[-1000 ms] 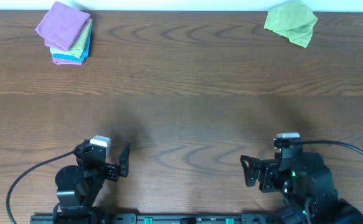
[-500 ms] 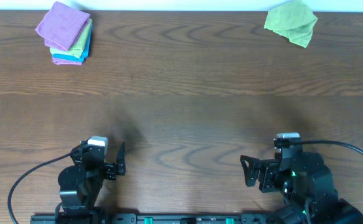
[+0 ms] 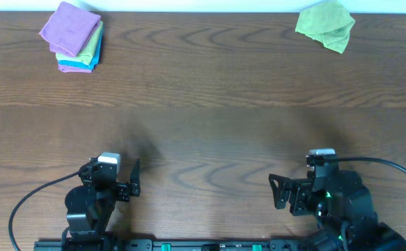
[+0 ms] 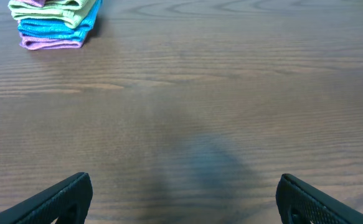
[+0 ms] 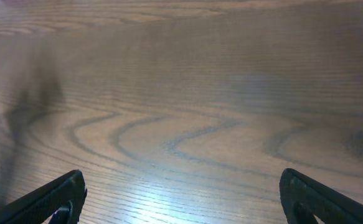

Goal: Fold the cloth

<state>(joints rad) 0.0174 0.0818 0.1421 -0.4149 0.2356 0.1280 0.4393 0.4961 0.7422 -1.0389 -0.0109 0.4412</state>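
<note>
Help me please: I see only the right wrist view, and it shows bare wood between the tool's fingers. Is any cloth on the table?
Observer: Yes. Overhead, a crumpled lime-green cloth lies at the far right of the table.
Operator: Is there also something purple?
Observer: Only a purple folded square, on top of a small stack of folded cloths at the far left.
Operator: And the left tool?
Observer: The left tool stands open over bare wood near the front edge, holding nothing.
</note>
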